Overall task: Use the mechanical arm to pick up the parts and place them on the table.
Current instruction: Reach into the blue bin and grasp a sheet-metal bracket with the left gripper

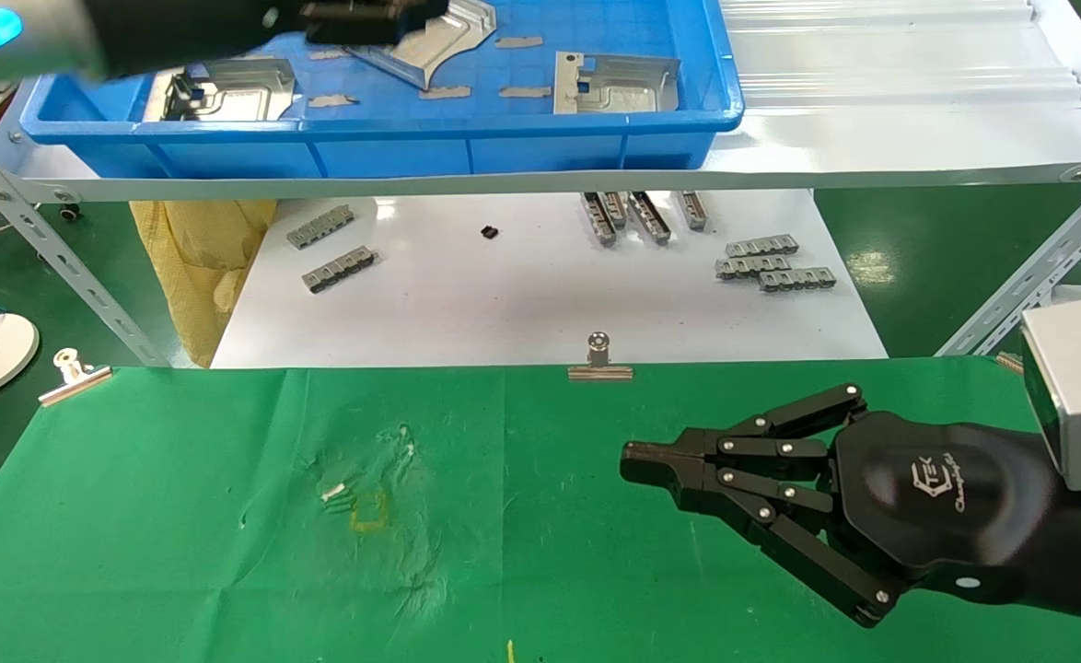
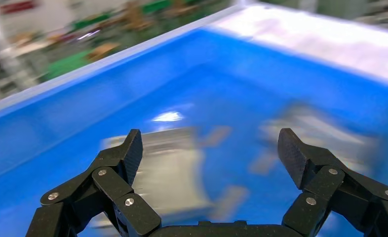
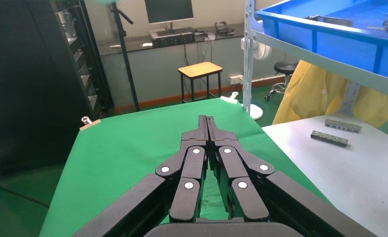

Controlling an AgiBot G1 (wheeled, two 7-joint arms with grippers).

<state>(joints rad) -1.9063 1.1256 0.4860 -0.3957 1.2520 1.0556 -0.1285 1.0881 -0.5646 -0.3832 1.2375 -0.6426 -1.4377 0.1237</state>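
Observation:
Three silvery parts lie in the blue tray point(image 1: 366, 129) on the shelf: one on the left point(image 1: 227, 87), one in the middle point(image 1: 439, 46), one on the right point(image 1: 614, 83). My left gripper point(image 1: 375, 23) hovers over the tray beside the middle part, blurred by motion. The left wrist view shows this gripper point(image 2: 212, 153) open and empty, with a blurred part point(image 2: 167, 168) below its one finger and another part point(image 2: 315, 133) farther off. My right gripper point(image 1: 633, 460) rests shut and empty over the green table point(image 1: 181, 516); it also shows in its own wrist view point(image 3: 207, 121).
Below the shelf a white board point(image 1: 522, 295) carries several small grey notched strips point(image 1: 771, 262). Binder clips point(image 1: 600, 359) point(image 1: 71, 373) sit on the table's far edge. Slanted shelf legs point(image 1: 62, 267) stand at both sides. Short grey tape pieces point(image 1: 444, 92) lie in the tray.

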